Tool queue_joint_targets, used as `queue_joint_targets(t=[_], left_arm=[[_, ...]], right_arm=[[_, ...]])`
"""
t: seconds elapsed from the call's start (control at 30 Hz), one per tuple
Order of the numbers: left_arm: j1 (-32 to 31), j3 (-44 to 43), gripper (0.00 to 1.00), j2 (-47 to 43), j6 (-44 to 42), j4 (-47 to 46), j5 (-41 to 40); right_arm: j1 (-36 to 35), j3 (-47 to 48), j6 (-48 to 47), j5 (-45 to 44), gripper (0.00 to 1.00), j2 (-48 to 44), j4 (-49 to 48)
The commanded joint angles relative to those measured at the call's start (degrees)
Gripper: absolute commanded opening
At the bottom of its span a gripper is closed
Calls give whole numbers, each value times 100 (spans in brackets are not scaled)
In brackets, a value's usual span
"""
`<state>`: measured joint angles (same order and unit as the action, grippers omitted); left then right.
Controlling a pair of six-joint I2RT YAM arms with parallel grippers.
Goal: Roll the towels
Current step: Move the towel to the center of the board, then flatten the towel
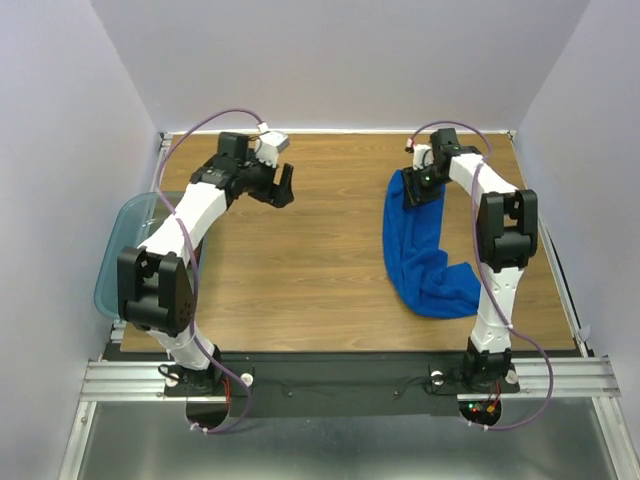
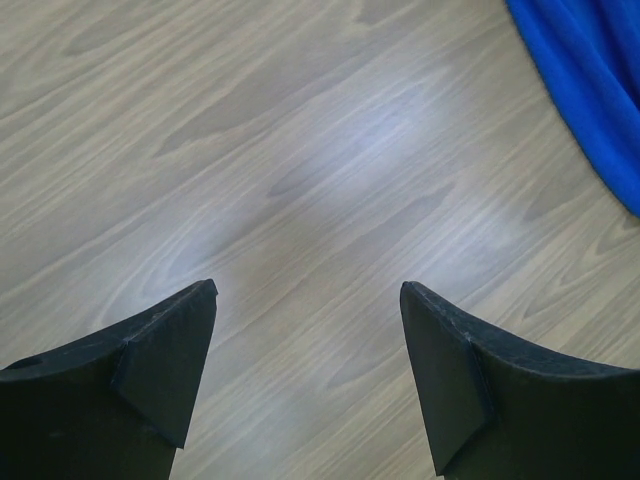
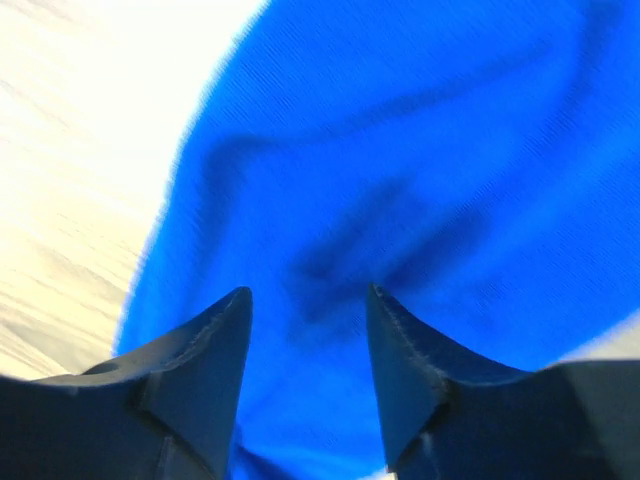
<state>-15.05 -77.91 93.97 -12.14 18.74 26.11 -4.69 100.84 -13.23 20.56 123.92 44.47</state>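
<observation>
The right gripper (image 3: 308,292) is held partly open, empty, over the far end of the blue towel (image 1: 420,250), which is laid crumpled on the table (image 1: 300,280). Left of the towel's edge, the left gripper (image 2: 308,290) is spread wide over bare wood.

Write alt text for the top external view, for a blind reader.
A crumpled blue towel lies on the right side of a wooden table, with the right gripper over its far end. The left gripper hangs open over bare wood, and a teal bin sits at the table's left edge.
</observation>
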Motion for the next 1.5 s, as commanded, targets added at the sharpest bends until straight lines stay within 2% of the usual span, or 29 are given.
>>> queue_joint_targets(t=[0.0,0.17,0.33,0.47,0.53,0.6,0.63,0.7,0.8,0.83,0.87,0.97,1.07,1.27,1.47], left_arm=[[467,153,85,-485,10,-99,43],[1047,127,86,-687,63,-3,202],[1338,-84,86,-802,-25,261,307],[1434,-84,86,-977,-200,472,412],[1435,12,86,-986,-350,569,535],[1426,109,86,-943,-499,622,702],[1417,127,86,-908,-569,683,807],[1356,118,84,-723,-772,736,1185],[909,13,77,-319,-860,754,1099],[777,-5,73,-223,-912,797,1029],[471,-5,65,-39,-982,850,984],[38,91,58,217,-1290,1078,879],[-340,398,56,410,-1457,1316,730],[-700,1198,59,324,-1546,1053,2],[-1114,1638,64,481,-1396,640,-466]], right_arm=[[-550,305,339,1,53,333,-272],[-1427,130,216,-8,48,695,-289],[-2342,-581,-239,553,42,573,-246],[-3421,-1591,-1083,1466,42,-329,79],[-3739,-2180,-1488,1862,45,-797,202],[-3733,-2392,-1507,2048,49,-1576,194],[-3698,-2437,-1420,2040,56,-1842,194],[-3505,-2402,-1375,1900,61,-2439,203],[-2873,-2236,-1068,1943,63,-2811,203],[-2662,-2218,-971,1969,64,-2977,220],[-2242,-2200,-979,1891,64,-3057,246],[-1521,-2244,-1514,1261,63,-3241,781],[-643,-2489,-2120,847,62,-3408,1448],[790,-2824,-2877,-103,61,-3427,1574],[1330,-2982,-2826,-490,61,-2927,1223]])
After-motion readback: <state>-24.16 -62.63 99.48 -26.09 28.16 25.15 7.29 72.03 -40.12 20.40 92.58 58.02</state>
